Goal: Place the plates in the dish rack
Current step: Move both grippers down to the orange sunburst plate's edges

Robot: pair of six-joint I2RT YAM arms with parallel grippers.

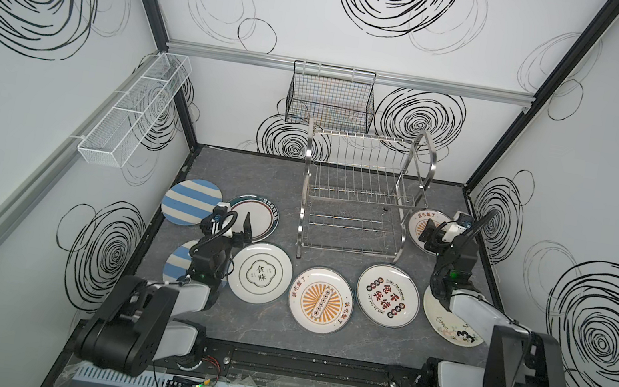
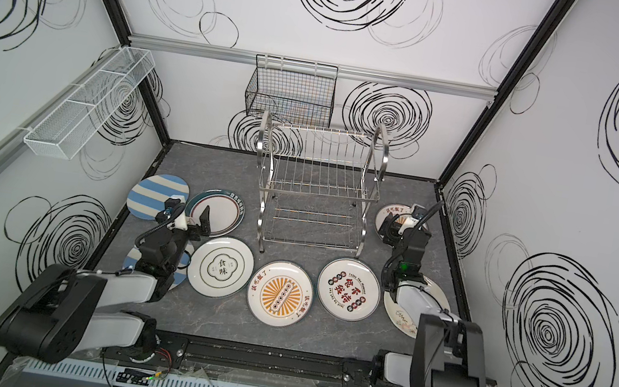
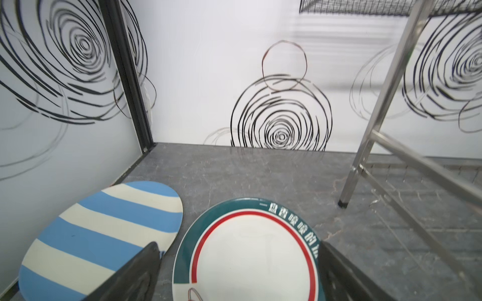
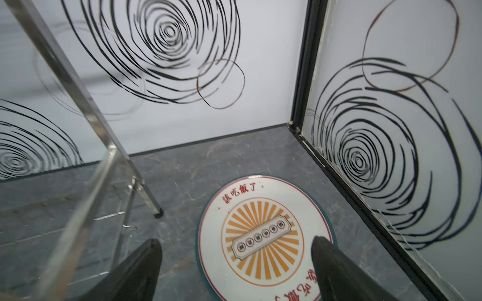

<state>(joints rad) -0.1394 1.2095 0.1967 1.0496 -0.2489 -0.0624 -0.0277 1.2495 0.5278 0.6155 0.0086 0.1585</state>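
Observation:
The steel dish rack (image 1: pixel 362 194) (image 2: pixel 317 187) stands at the back centre with no plates in its slots. Several plates lie flat on the grey table (image 1: pixel 218 171). My left gripper (image 1: pixel 241 229) (image 3: pixel 240 256) hangs open well above a green-rimmed plate (image 1: pixel 262 212) (image 3: pixel 250 250), beside a blue-striped plate (image 1: pixel 192 201) (image 3: pixel 104 229). Another striped plate (image 1: pixel 176 264) is partly hidden under the left arm. To the right of the rack, my right gripper (image 1: pixel 429 238) (image 4: pixel 237 243) is open over an orange sunburst plate (image 1: pixel 419 220) (image 4: pixel 260 229); one finger (image 4: pixel 328 258) is over its rim.
Across the front lie a white plate with characters (image 1: pixel 260 273), a second sunburst plate (image 1: pixel 320 299), a red-and-black lettered plate (image 1: pixel 387 295) and a plate under the right arm (image 1: pixel 446 325). A black wire basket (image 1: pixel 331 97) and a white mesh basket (image 1: pixel 135 112) hang on the walls.

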